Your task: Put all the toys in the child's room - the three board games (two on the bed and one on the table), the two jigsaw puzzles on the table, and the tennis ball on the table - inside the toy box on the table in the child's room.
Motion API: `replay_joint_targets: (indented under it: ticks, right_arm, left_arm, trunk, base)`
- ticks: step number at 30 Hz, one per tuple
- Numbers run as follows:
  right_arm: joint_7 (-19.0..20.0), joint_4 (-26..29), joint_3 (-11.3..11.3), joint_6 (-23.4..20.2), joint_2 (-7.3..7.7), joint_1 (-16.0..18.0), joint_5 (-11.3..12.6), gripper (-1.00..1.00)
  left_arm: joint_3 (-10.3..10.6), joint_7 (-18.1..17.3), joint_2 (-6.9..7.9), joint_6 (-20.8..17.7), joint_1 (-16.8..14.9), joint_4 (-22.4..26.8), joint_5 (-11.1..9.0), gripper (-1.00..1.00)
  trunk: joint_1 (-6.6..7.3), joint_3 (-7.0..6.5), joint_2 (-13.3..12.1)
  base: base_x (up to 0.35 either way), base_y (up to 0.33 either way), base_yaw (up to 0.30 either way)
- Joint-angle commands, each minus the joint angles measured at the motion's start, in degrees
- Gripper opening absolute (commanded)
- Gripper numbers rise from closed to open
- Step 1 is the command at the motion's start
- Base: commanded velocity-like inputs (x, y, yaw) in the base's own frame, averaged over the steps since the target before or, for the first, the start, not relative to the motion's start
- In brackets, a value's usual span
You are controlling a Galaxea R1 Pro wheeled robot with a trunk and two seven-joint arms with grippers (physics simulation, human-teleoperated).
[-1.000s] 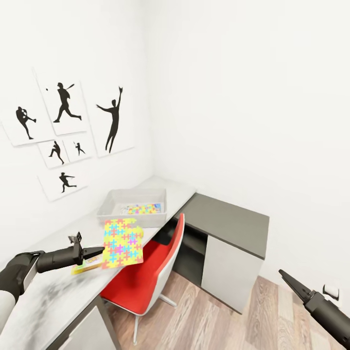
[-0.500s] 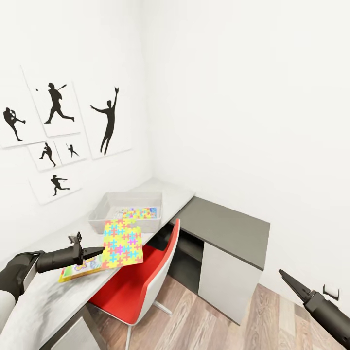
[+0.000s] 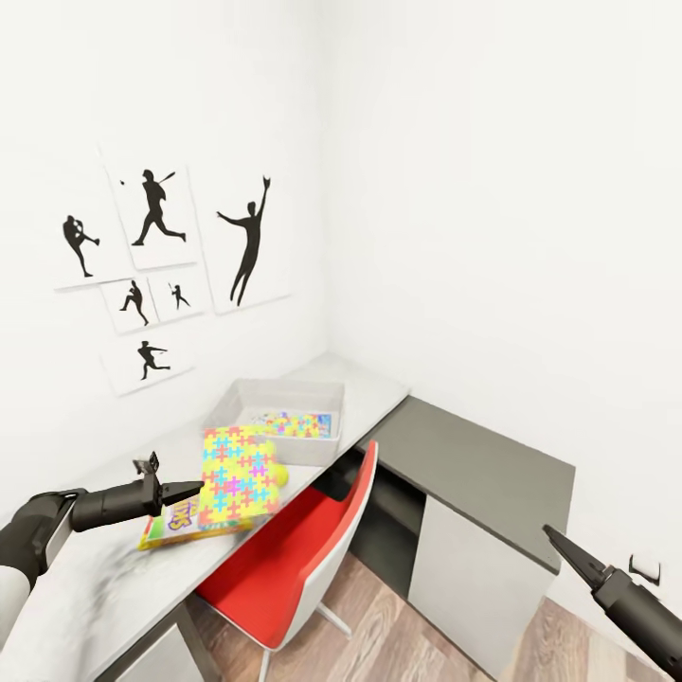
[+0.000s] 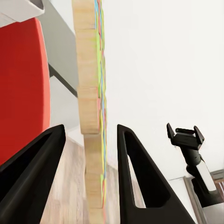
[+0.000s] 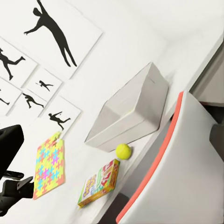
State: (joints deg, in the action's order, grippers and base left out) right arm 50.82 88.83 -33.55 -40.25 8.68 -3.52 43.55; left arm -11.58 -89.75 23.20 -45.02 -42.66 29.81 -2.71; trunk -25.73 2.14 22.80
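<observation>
Head view puts your left hand (image 3: 194, 489) over the long pale grey-white surface (image 3: 104, 578), pinching the edge of a thin flat square jigsaw puzzle (image 3: 240, 475) patterned in yellow, pink, blue and green. You hold it upright above the surface, its printed face toward the camera. From the left wrist you see the puzzle's pale wooden edge (image 4: 91, 112) running between the two black fingers (image 4: 135, 177), which close on it.

Under the held puzzle lies a flat rectangular board game box (image 3: 175, 523) with a yellow-green border and big lettering, flat on the surface. The small yellow-green tennis ball (image 5: 123, 150) sits between that box and the shallow light-grey plastic toy box (image 3: 280, 395). A second colourful puzzle (image 3: 294, 423) already lies inside the toy box.

Your right hand (image 3: 559, 544) hangs well apart, low over the wood-plank floor (image 3: 398, 644), its pointed fingers spread open and holding nothing. A red chair (image 3: 294, 549) is tucked under the surface beside a dark-grey cabinet (image 3: 483, 483).
</observation>
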Motion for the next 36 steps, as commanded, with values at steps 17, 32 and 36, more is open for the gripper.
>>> replay_joint_targets:
  ticks: [17, 32, 36]
  right_arm:
    - [7.4, 2.4, -2.4, -3.4, 0.25, 0.0, 0.9, 1.0]
    - [-7.0, 2.5, 0.2, -19.4, 0.11, 5.0, 0.8, 1.0]
    - [-8.5, 2.5, 1.3, -19.7, 0.07, 4.9, 1.0, 1.0]
  left_arm:
    - [-0.1, -0.2, 0.04, -0.6, -0.1, 0.0, -0.1, -1.0]
    - [-0.2, -0.2, 0.05, -0.6, -0.1, 0.0, -0.1, -1.0]
    - [-0.2, -0.2, 0.05, -0.6, -0.1, 0.0, -0.1, -1.0]
  trunk:
    - [-0.05, -0.32, 0.1]
    - [-0.05, -0.32, 0.1]
    - [-0.05, -0.32, 0.1]
  base:
    - [0.099, -0.084, 0.11]
    - [0.004, -0.003, 0.001]
    - [0.0, 0.0, 0.0]
